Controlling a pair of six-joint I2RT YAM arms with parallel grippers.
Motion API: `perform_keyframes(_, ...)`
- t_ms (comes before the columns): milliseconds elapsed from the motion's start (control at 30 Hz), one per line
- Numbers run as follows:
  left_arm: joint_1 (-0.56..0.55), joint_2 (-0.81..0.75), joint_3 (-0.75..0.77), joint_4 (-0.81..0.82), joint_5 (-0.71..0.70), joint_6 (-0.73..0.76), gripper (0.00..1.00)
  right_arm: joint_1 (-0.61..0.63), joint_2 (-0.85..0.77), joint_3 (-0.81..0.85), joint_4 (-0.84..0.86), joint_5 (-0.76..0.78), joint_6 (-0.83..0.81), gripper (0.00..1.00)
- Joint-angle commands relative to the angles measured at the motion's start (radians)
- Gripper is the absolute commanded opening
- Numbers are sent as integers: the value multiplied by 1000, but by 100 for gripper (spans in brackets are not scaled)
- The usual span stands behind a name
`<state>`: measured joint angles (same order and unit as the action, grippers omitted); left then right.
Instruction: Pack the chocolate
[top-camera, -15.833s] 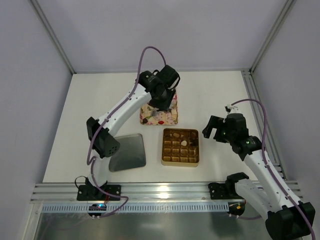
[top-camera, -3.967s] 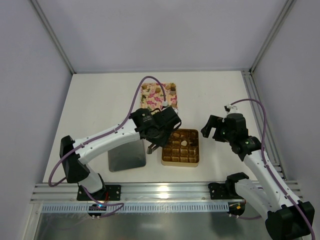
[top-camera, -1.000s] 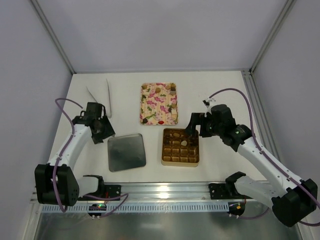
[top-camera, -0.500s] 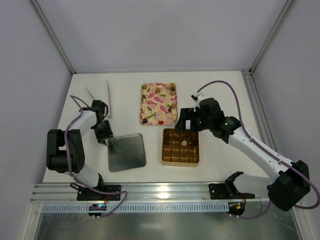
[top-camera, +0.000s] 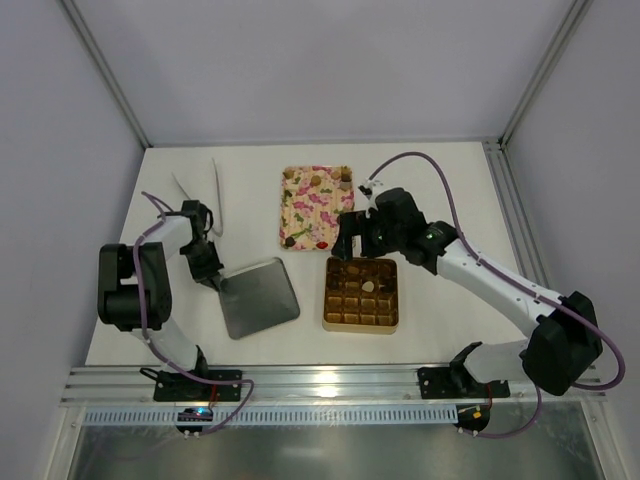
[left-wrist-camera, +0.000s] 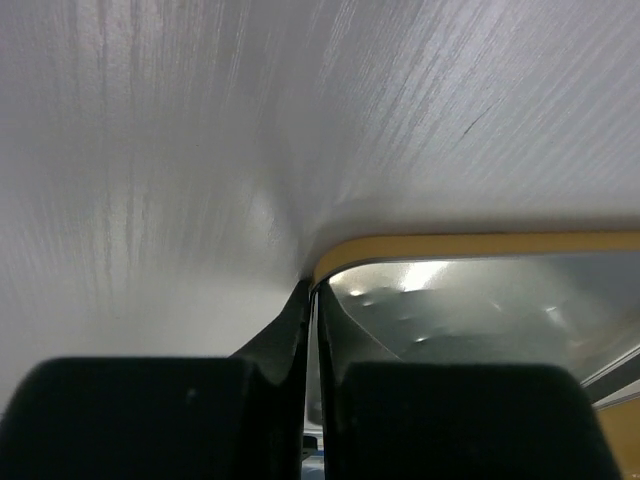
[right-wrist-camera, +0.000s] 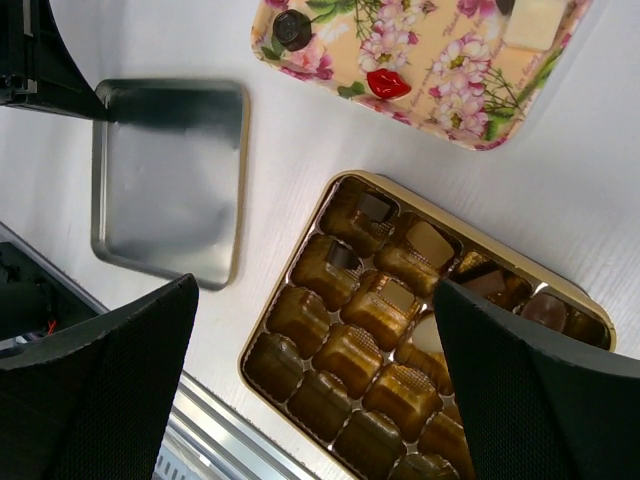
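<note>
Chocolate pieces lie on the pink floral tray: a dark round one, a red lip-shaped one and a pale square one. The gold gridded box holds a few pieces in its far cells, such as a dark one and a pale one. My right gripper is open and empty, above the gap between tray and box; in its wrist view the box lies below it. My left gripper is shut on the corner of the silver lid, whose edge shows between my fingers.
White tongs lie at the far left of the table. The silver lid lies left of the gold box. An aluminium rail runs along the near edge. Walls enclose the table on three sides.
My right arm has swung left, from beside the gold box to over the gap between tray and box. My left gripper has closed on the lid's corner, and the lid has turned and shifted slightly right.
</note>
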<state>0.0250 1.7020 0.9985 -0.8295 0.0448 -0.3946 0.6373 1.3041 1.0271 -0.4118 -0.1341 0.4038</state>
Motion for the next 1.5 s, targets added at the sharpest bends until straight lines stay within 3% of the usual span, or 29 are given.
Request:
perform_keyframes(0, 4, 13, 12, 38, 27, 17, 0, 24, 38, 70, 54, -7, 7, 100)
perform_keyframes(733, 6, -174, 23, 35, 262, 30, 0, 107, 474, 412, 5, -163, -43, 98)
perform_keyframes(1467, 30, -246, 19, 35, 336, 20, 0, 110, 672, 447, 87, -309, -23, 95)
